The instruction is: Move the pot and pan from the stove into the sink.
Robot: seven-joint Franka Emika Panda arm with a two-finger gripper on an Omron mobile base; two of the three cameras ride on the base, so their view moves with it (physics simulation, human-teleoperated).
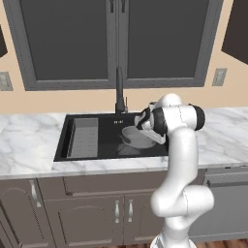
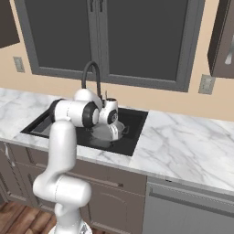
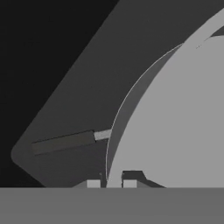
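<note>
The hand point(image 3: 112, 183) is pinched narrow on the thin rim of the round grey metal pot point(image 3: 175, 127), one fingertip on each side of the wall. The pot spreads up and away from the fingers, tilted, hanging low inside the black rectangular recessed sink point(image 1: 107, 145). Beyond the pot's rim, to the hand's left, the long thin dark handle of the flat dark grey frying pan point(image 3: 65, 142) lies on the basin floor. Farther off stand the grey ribbed rack insert point(image 1: 83, 138), the tall dark faucet point(image 1: 119, 92) and the white marble tabletop point(image 2: 183, 141).
</note>
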